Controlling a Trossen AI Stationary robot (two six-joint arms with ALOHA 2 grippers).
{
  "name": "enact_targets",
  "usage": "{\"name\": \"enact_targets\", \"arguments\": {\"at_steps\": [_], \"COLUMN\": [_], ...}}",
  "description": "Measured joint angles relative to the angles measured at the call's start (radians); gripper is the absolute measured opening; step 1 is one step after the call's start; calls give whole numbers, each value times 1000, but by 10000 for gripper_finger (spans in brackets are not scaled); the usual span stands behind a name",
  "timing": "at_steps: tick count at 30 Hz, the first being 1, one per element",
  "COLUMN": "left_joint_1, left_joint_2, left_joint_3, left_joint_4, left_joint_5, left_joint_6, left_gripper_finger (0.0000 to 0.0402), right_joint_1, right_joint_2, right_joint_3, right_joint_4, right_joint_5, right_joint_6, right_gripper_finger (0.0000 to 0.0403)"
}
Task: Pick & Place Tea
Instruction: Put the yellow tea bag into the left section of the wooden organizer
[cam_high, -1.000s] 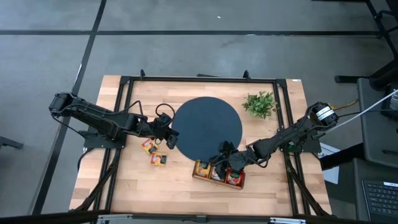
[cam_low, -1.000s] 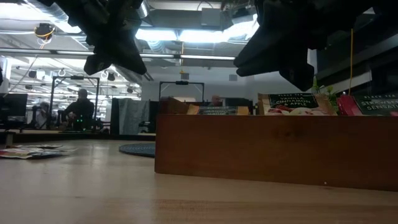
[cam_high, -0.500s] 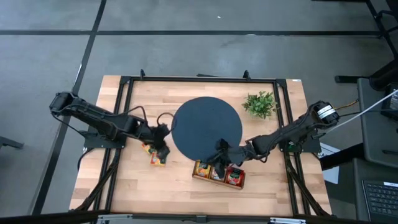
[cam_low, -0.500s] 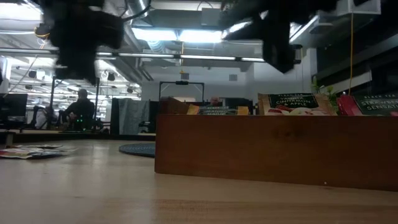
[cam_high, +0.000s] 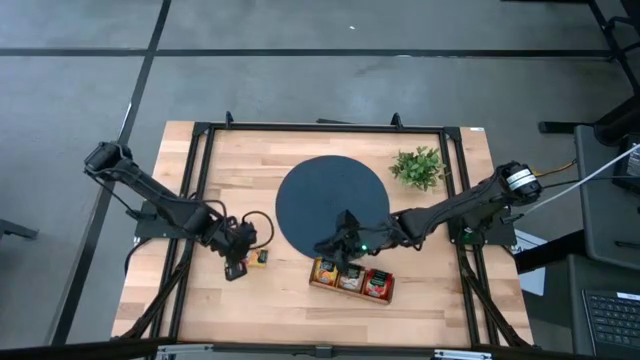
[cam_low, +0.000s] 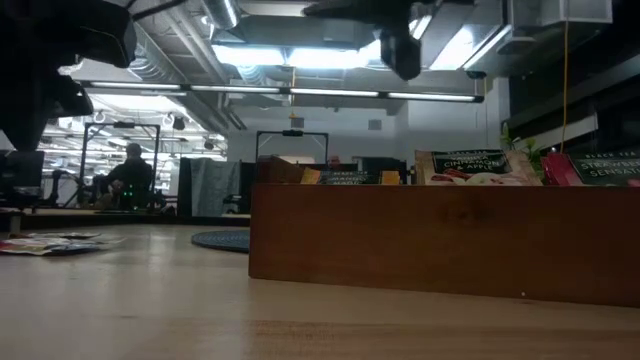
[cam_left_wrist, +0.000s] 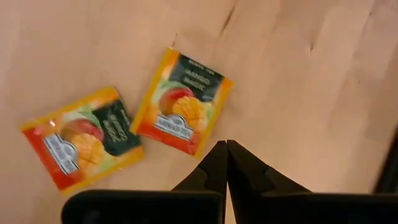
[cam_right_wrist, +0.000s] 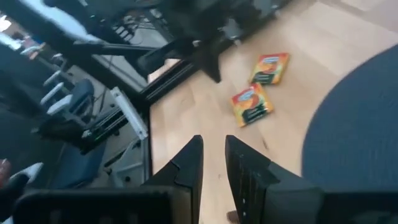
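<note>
Fingers (cam_left_wrist: 219, 163) of the left gripper (cam_high: 232, 270) are pressed together with nothing between them, their tips poised just beside the nearer edge of one mango tea packet (cam_left_wrist: 181, 109) on the bare wood of the table (cam_high: 290, 310). To take that packet well, I judge the jaws must first part, then come down with one finger on each side of an edge, because the packet lies flat and gives little to bite on. The right gripper (cam_right_wrist: 213, 152) hangs over the dark round mat (cam_high: 332, 206) just above the wooden tray (cam_high: 351, 279), its fingers a narrow gap apart and empty. Filed packets already stand upright in the tray's compartments; the low view shows their printed tops above its wall. Two loose packets remain, lying side by side and touching at a corner, left of the mat; the second mango packet (cam_left_wrist: 83, 139) matches the first: small, flat, square, orange-bordered, with a dark green panel and a cut-mango picture.
</note>
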Motion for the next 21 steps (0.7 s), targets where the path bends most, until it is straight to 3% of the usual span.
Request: {"name": "enact_targets", "arguments": {"at_steps": [8,17,21], "left_joint_1": [-47,-53,-77], "left_joint_2": [114,295,312], "left_joint_3": [0,-6,-78], "left_joint_4": [6,42,198], "left_joint_5": [-117,-127,-136], "left_joint_6": [116,237,196], "left_gripper_finger": [3,3,3], "right_joint_1": [-45,-90,-120], "right_joint_2": [88,222,255], "right_joint_3": [79,197,200], "right_joint_4": [2,2,3], "right_joint_5": [-40,-119,-156], "right_joint_6": [98,141,235], "right_gripper_finger": [72,72,72]}}
